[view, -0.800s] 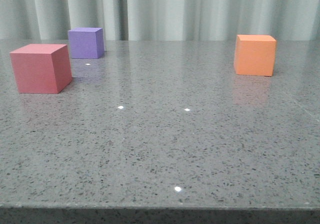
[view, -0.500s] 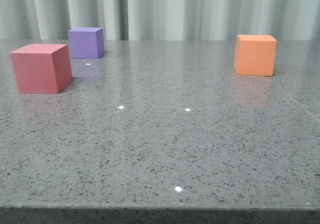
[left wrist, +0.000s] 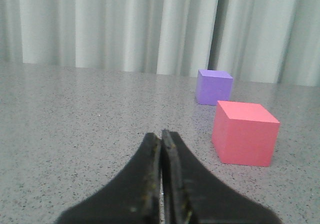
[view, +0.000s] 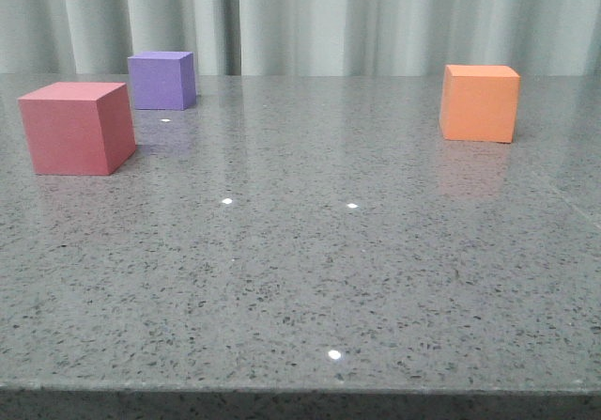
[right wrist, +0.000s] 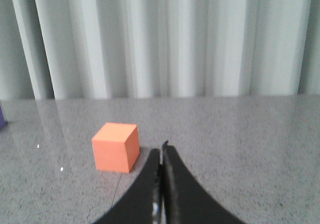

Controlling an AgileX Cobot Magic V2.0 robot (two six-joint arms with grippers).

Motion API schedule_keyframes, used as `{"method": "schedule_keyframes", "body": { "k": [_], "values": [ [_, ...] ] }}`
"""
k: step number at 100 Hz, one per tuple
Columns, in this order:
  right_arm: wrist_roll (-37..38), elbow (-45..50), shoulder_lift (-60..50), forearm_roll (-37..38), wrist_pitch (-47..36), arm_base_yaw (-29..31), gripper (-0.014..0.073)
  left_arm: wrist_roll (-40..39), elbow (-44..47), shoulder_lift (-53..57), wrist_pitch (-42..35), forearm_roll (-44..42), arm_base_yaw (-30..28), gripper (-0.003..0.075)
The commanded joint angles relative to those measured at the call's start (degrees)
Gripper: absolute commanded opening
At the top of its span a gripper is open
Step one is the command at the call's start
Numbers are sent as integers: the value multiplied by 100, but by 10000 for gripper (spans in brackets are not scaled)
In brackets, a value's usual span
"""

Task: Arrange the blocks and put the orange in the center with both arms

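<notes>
- We see the left pincer (left wrist: 161, 136) low over the worktop (view: 310, 279), its fingers pressed together and holding nothing.
- The right pincer (right wrist: 163, 148) sits the same way: fingers pressed together, empty, pointing out across the worktop.
- Neither arm shows in the front view.
- We count three blocks: one red block (view: 77, 127), one purple block (view: 161, 80), one orange block (view: 479, 102).
- The red block stands at the left, with the purple block just behind it, near but apart.
- The orange block stands alone at the right, well apart from the other two.
- The middle of the worktop between them is bare.
- A pale curtain (view: 376, 21) hangs behind.
</notes>
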State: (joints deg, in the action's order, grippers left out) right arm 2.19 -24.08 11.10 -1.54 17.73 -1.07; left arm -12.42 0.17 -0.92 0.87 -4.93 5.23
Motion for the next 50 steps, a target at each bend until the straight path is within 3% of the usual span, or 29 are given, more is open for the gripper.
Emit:
{"method": "schedule_keyframes", "body": {
  "k": [1,17,50],
  "values": [
    [-26,-930,746,57,577,27,-69,-2,244,-42,-463,4,52,-20],
    [-26,-1917,1800,19,1566,27,-69,-2,244,-42,-463,4,52,-20],
    [-26,-2168,2767,-24,1618,27,-38,-2,244,-42,-463,4,52,-20]
  ]
}}
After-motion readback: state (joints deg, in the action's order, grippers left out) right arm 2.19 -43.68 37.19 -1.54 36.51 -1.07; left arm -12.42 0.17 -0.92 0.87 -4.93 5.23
